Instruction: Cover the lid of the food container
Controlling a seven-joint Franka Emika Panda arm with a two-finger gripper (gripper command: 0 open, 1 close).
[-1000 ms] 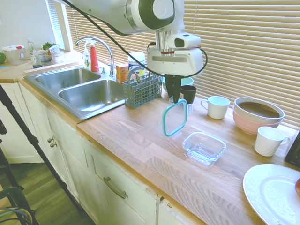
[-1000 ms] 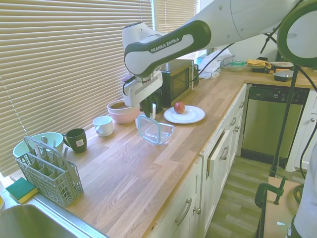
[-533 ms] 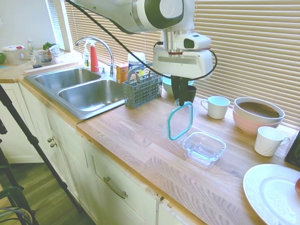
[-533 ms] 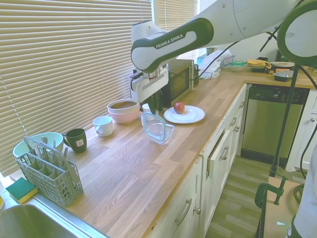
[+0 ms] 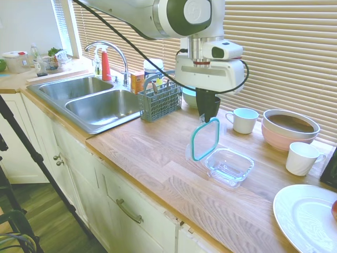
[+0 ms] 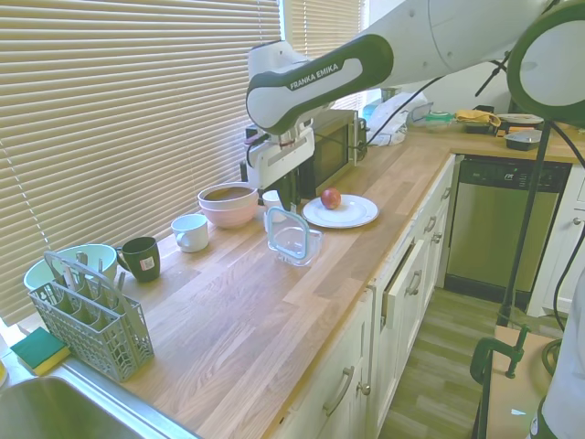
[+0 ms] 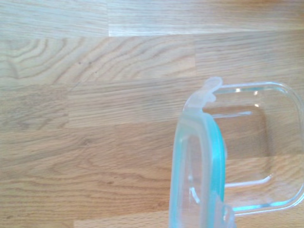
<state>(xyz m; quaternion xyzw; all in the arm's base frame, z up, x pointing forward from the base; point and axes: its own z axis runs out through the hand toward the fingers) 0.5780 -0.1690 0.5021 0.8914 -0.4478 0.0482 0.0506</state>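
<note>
Food container (image 5: 229, 166): clear, empty, on counter (image 5: 158, 153), centre-right of frame. Lid (image 5: 205, 139): teal-rimmed, upright, clamped in claw (image 5: 207, 119) above container's left edge. Arm lettering: "FRANKA EMIKA".

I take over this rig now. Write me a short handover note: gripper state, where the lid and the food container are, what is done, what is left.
Gripper: shut on the lid, gripping its top edge; the lid hangs upright on edge.
Lid: in the air, by the near-sink side of the food container, its lower edge about at the rim; the wrist view shows it partly over the dish.
Food container: open and empty on the wooden counter, near the white cups.
Done: lid picked up and brought to the container.
Left: tilt the lid flat, centre it over the rim, set it down, release.
</note>
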